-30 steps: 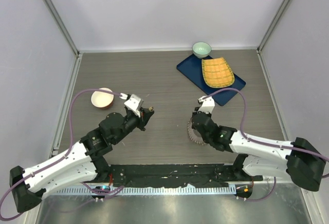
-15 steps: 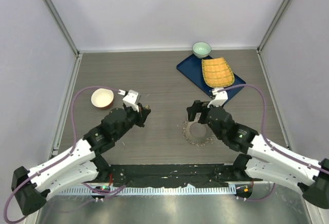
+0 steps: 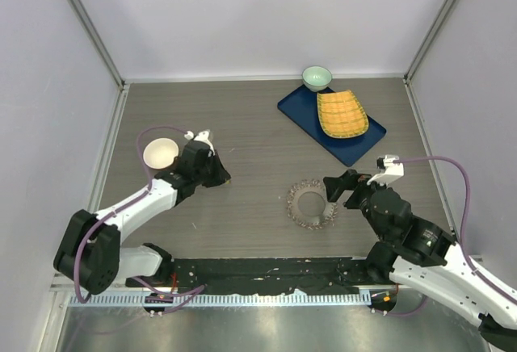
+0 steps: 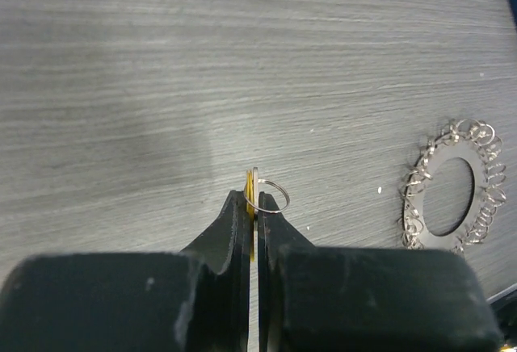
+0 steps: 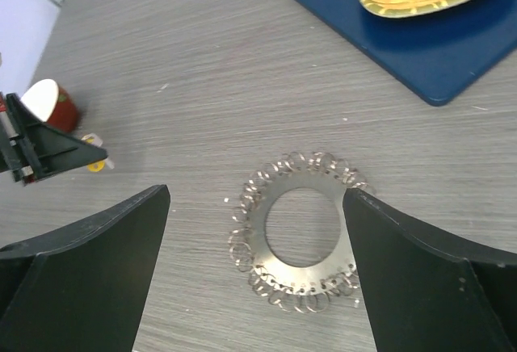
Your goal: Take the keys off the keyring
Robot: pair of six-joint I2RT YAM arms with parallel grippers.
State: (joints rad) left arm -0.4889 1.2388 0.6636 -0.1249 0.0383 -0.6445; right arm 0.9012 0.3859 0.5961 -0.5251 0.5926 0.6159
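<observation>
- Since the earlier frames, the right gripper [image 3: 339, 188] had been drawn back to the right, off the keyring [image 5: 257, 231], and its jaws had been spread. The left gripper [image 4: 256, 200] had been swung leftward toward the red-sided bowl [image 3: 160, 154].
- The right gripper was seen wide apart and empty, poised above the table [image 3: 242, 118] just beside the keyring's right edge.
- The keyring was found lying flat on the table, near the front and right of centre, touched by neither gripper. A jagged fringe of small empty wire loops was seen packed around its rim.
- The left gripper was pressed tight on a small yellow piece [image 4: 250, 186], from which a thin wire loop [image 4: 286, 197] projected past the fingertips. It was held well apart from the keyring, just right of the red-sided bowl.
- Farther back on the right, a yellow woven dish [image 3: 342, 114] was set on a blue tray [image 3: 299, 106].
- A green bowl [image 3: 317, 76] was placed at the tray's far corner, by the back wall. Contact between them could not be told.
</observation>
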